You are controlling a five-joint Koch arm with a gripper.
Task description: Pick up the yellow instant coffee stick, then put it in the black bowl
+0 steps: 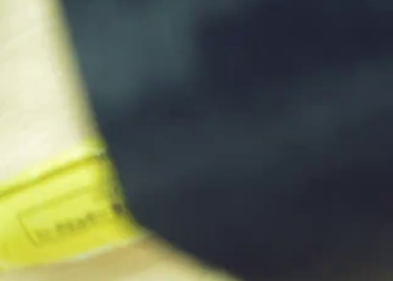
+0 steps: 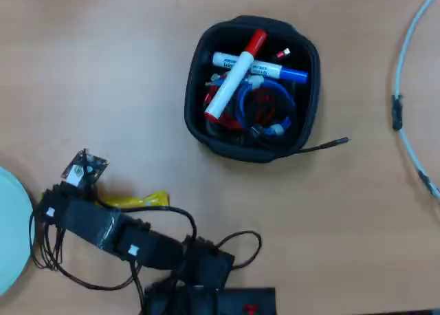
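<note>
The yellow instant coffee stick (image 2: 141,200) lies flat on the wooden table at lower left in the overhead view, its left part hidden under the arm. My gripper (image 2: 81,193) is down at that hidden end, and its fingers are covered by the wrist. The wrist view is badly blurred: the stick (image 1: 61,213) fills the lower left corner very close to the lens, beside a large dark shape. I cannot tell whether the jaws grip it. The black bowl (image 2: 302,50) stands apart at upper centre, holding markers and coiled cables.
A pale blue plate (image 2: 10,225) pokes in at the left edge, close to the arm. A grey cable (image 2: 404,122) curves down the right side. A thin black lead (image 2: 330,145) trails from the bowl. The arm's base and wires fill the bottom edge.
</note>
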